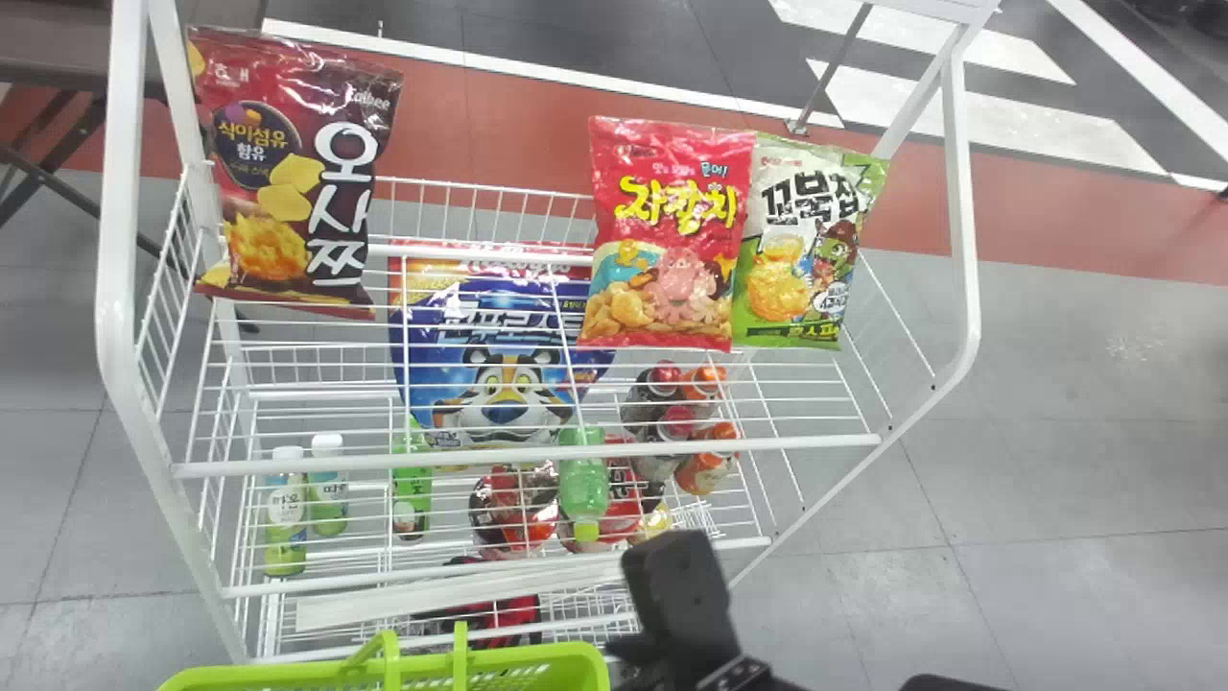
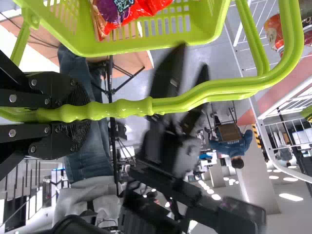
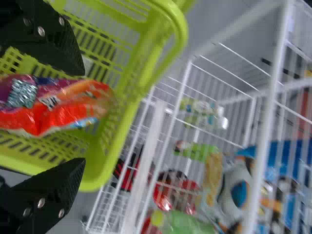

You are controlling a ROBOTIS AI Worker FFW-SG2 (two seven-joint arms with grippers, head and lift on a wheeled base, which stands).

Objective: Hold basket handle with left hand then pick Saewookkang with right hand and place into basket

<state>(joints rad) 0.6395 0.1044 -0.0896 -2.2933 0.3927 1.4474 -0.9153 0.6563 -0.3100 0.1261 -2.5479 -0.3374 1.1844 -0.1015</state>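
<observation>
In the head view my right gripper (image 1: 645, 619) is at the bottom, just right of the green basket (image 1: 537, 664). From the right wrist, my right gripper (image 3: 80, 119) has its fingers wide apart, pointing at the basket (image 3: 114, 156). A red-orange and purple snack bag (image 3: 63, 105) lies in the basket, in line with the gap between them. The left wrist view has my left gripper (image 2: 73, 112) shut around the green basket handle (image 2: 124, 108); beyond it are the basket (image 2: 146, 45) and part of the red bag (image 2: 146, 6).
A white wire rack (image 1: 537, 459) stands in front, the basket close to its near side. Three snack bags hang or stand at its top, among them a red one (image 1: 672, 230). A blue cereal pack (image 1: 499, 355) and several bottles and packets sit lower down.
</observation>
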